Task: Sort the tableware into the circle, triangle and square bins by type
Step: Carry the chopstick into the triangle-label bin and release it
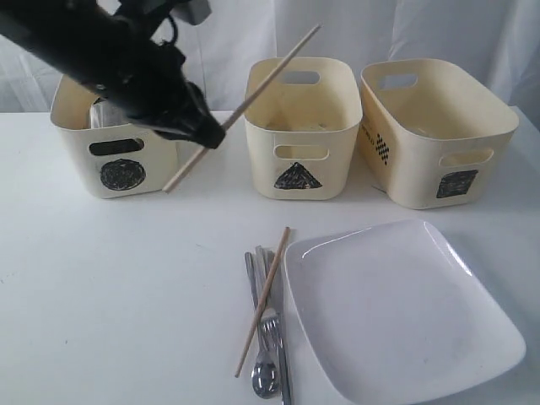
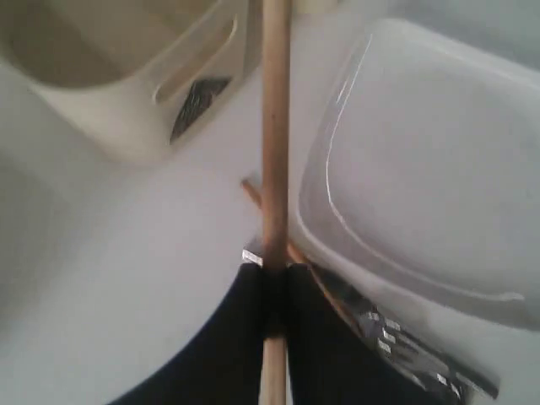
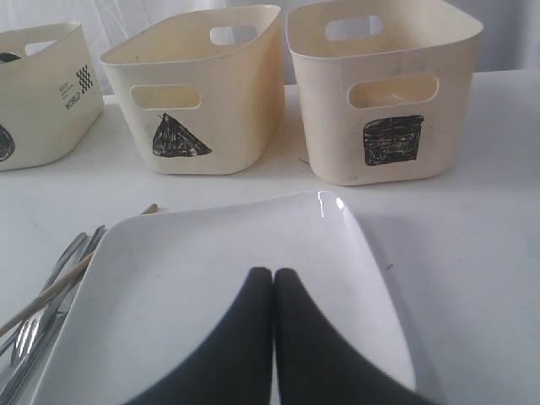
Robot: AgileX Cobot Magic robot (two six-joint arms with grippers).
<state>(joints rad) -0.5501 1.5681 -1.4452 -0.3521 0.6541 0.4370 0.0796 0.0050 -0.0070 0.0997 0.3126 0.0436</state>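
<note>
My left gripper is shut on one wooden chopstick, held slanted in the air between the circle bin and the triangle bin. The same chopstick runs through the left gripper in the left wrist view. A second chopstick lies on the table across the steel fork, spoon and knife. The large white square plate sits to their right. The square bin stands at the back right. My right gripper is shut and empty above the plate.
All three cream bins stand in a row along the back of the white table. A white curtain hangs behind them. The left arm reaches in from the upper left over the circle bin.
</note>
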